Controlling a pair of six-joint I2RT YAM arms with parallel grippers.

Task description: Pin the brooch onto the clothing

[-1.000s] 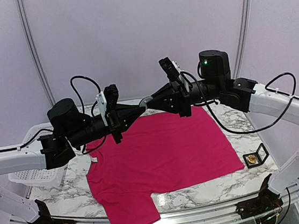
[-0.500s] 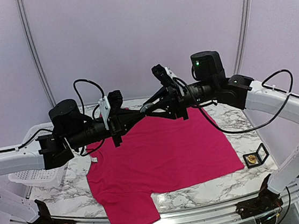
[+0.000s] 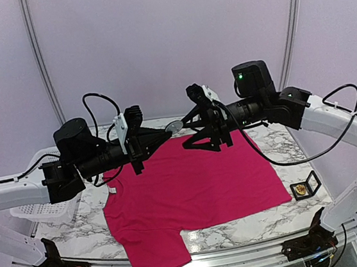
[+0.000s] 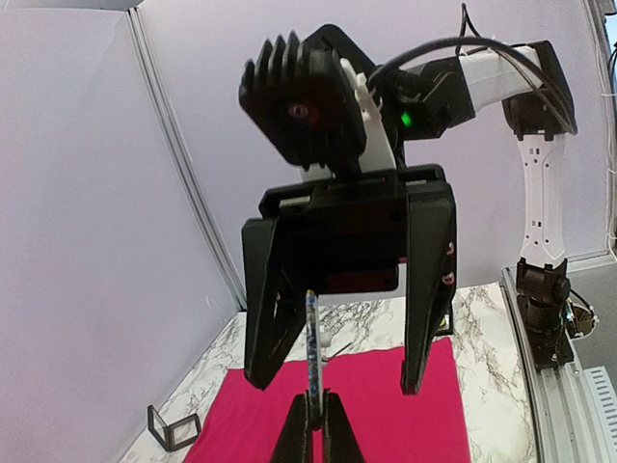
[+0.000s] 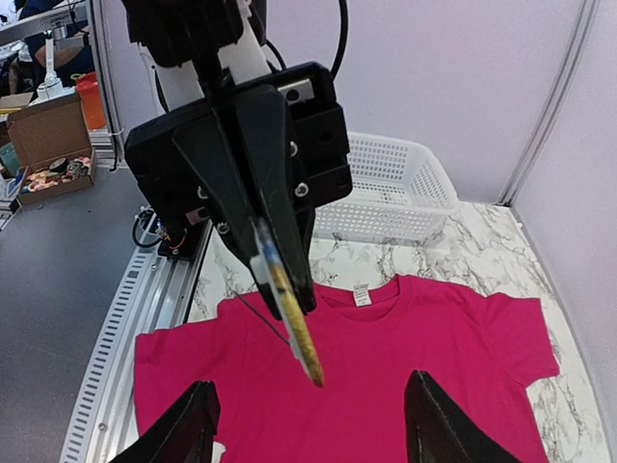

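Now, at frame centre, the right tool (image 3: 187, 131) has sprung wide open and empty, leaving the left tool (image 3: 167, 129) alone pinching the brooch (image 3: 174, 125) above the flat pink T-shirt (image 3: 197, 183), still unpinned.

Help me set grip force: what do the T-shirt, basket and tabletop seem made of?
T-shirt: soft matte fabric, likely cotton knit; it lies limp, lightly creased. Basket: white moulded plastic, by its lattice walls. Tabletop: grey-veined white marble look, slight sheen; stone or laminate, cannot tell.

White arms (image 3: 338, 118), black joints, looping cables (image 3: 86, 108)
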